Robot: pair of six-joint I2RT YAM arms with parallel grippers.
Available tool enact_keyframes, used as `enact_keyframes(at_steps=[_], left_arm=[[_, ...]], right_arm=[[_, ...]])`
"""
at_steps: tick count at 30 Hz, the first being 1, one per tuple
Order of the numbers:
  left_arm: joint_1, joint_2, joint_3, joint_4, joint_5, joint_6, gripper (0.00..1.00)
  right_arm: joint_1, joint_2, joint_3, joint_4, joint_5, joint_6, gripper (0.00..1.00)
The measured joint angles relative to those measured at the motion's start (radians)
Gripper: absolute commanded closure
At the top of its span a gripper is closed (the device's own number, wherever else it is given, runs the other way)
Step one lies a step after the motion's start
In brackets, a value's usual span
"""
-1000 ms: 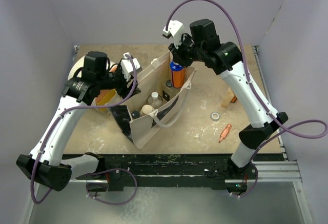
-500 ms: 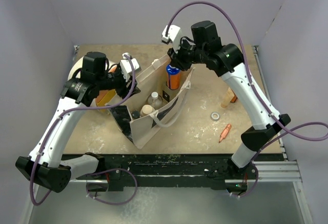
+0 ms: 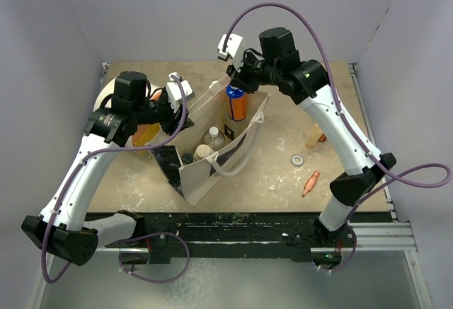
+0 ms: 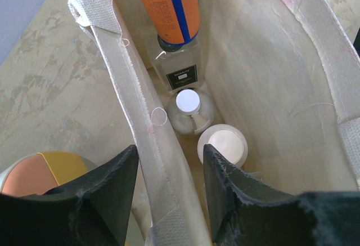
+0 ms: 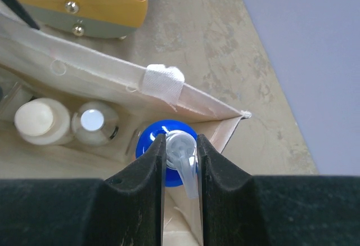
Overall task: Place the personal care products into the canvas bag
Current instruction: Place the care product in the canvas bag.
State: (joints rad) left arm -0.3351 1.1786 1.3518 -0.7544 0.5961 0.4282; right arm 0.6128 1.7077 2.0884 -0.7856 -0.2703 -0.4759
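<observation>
One orange bottle [image 3: 238, 105] is hanging upright in the far end of the canvas bag [image 3: 205, 175], blue pump up and long axis vertical, with the right jaws clamping its pump head (lowering seems under way). Astride the bag's rim the left jaws are standing apart, not visibly pinching. Next, I judge, the right jaws are needing to release once the base settles.

The left arm [image 3: 83, 164] had its jaws held apart; the right arm [image 3: 345, 133] had its jaws clamped on the pump [image 5: 181, 147] of the orange bottle [image 3: 238, 106].

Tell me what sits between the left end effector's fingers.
The rim of the canvas bag runs between the fingers of the left end effector; the left wrist view shows it.
</observation>
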Motion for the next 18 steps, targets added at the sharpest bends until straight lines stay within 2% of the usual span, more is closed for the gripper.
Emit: enact_keyframes(at_steps=[7,18], left_arm=[[0.000,0.000,-0.003,0.007,0.001,0.000,0.54],[0.000,0.000,-0.004,0.007,0.003,0.000,0.55]], right_arm=[[0.006,-0.013,-0.065,0.109,0.055,-0.022,1.00],[0.007,-0.060,-0.114,0.108,0.076,-0.059,1.00]])
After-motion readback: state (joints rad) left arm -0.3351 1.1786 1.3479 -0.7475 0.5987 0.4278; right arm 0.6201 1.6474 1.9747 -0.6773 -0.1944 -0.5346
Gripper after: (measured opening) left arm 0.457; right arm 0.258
